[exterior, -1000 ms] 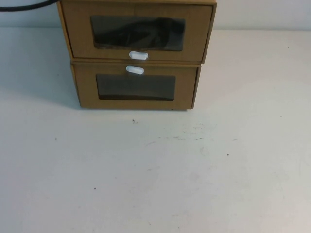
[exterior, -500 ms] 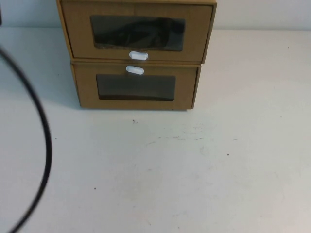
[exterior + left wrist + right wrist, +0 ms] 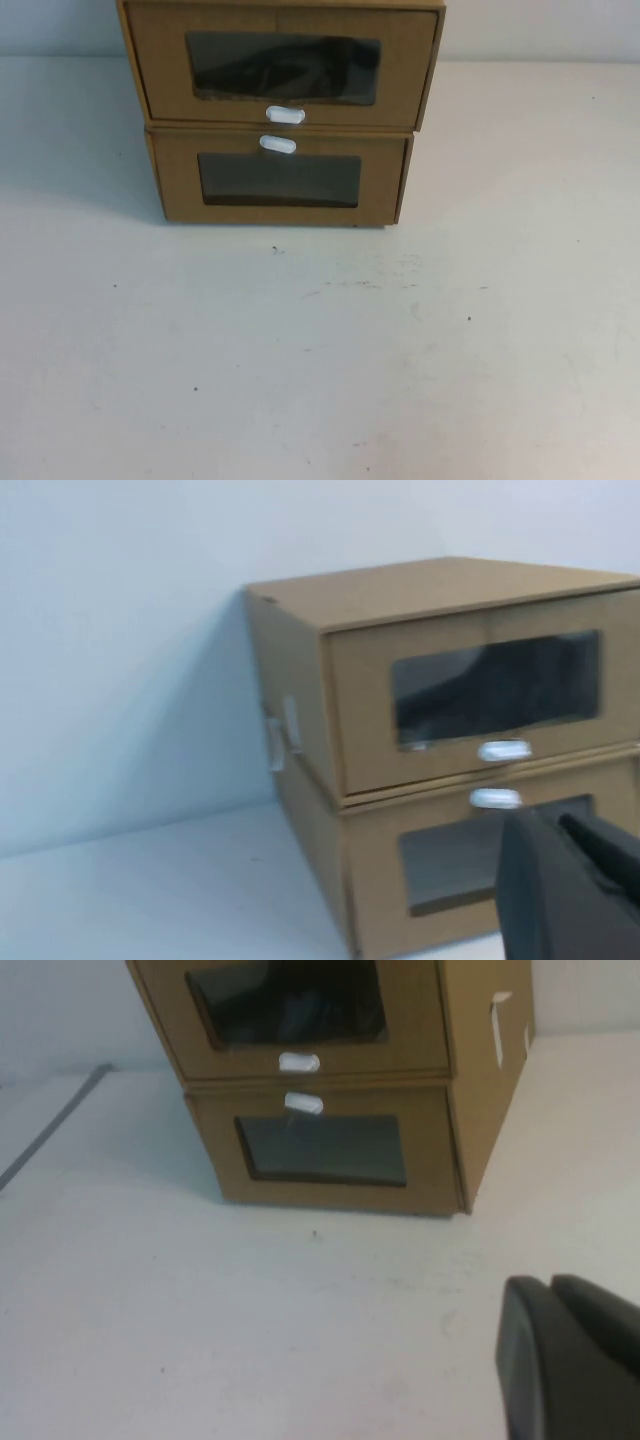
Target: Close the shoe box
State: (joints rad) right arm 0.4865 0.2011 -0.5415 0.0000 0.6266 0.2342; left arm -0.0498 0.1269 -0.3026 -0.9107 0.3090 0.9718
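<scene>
The shoe box (image 3: pixel 160 70) is the upper of two stacked brown boxes at the table's far middle. Its white tab (image 3: pixel 285 115) sits below its dark window. Its drawer front looks about flush with its shell in the left wrist view (image 3: pixel 360 680). It also shows in the right wrist view (image 3: pixel 420 1020). Neither gripper shows in the high view. My left gripper (image 3: pixel 555 825) is shut and empty, off the boxes' front left corner. My right gripper (image 3: pixel 548 1285) is shut and empty, over the table well in front of the boxes.
The twin brown box (image 3: pixel 380 180), white tab (image 3: pixel 277 144) above its window, lies under the shoe box. The white table (image 3: pixel 320 350) stretches bare in front of the stack. A pale wall stands behind.
A black cable that swung across the left of the high view half a second ago is gone from view. The boxes have not moved.
</scene>
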